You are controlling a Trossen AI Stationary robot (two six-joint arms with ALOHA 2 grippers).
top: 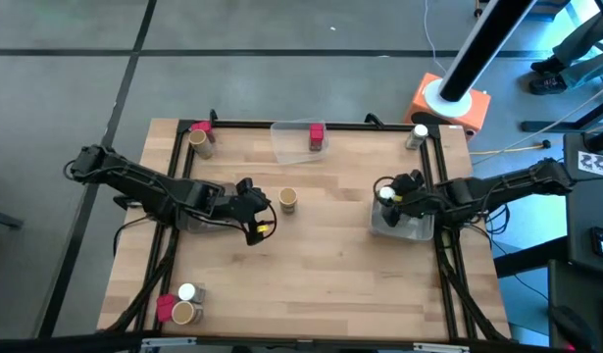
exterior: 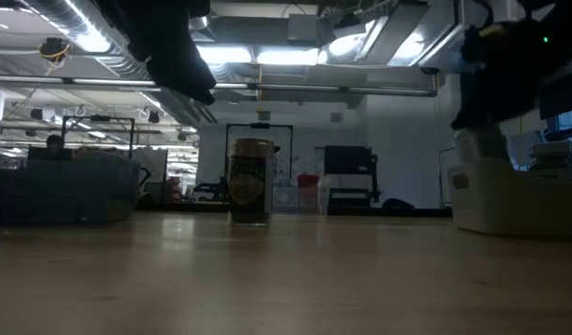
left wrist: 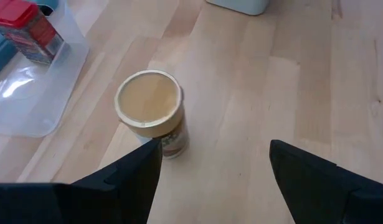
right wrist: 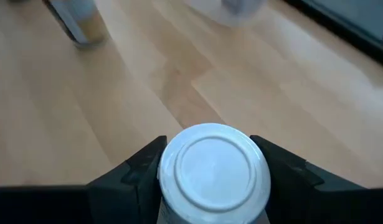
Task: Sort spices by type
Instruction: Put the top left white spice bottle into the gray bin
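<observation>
White-capped jar clamped between right gripper jaws, left gripper jaws apart near tan cylinder

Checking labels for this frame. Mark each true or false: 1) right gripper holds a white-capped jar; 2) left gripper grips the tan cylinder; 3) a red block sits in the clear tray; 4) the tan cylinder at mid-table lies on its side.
1) True: the right gripper is shut on the white-capped jar.
2) False: the left gripper is open, with the tan cylinder ahead of it, untouched.
3) True: the red block sits in the clear tray.
4) False: it stands upright.
</observation>
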